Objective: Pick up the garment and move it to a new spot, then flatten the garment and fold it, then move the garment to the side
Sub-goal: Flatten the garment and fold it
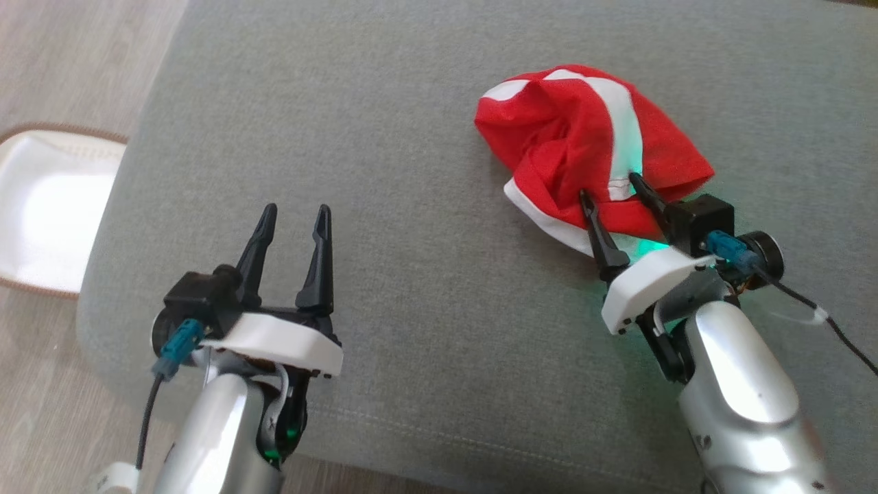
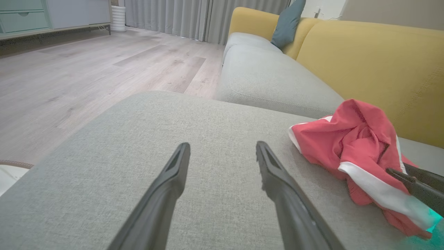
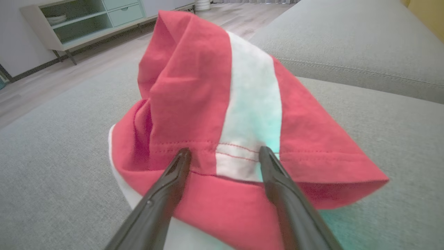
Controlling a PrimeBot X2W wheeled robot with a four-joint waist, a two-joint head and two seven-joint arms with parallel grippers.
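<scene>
A living room: yellow sofa (image 2: 374, 62), curtains (image 2: 194, 17), wood floor (image 2: 86, 69).

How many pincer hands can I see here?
2. The left gripper is open over the grey cushion; the right gripper, also open, has its tips at the red garment.

Matt red cloth garment (image 1: 583, 137) on rough woven grey cushion (image 1: 425, 206); glossy silver metal-look forearm (image 1: 741, 384); wood-look plank floor (image 2: 86, 69)

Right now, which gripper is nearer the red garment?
Right. The right gripper is open at the red garment's near hem; the left gripper hovers open over the grey cushion, apart from it.
</scene>
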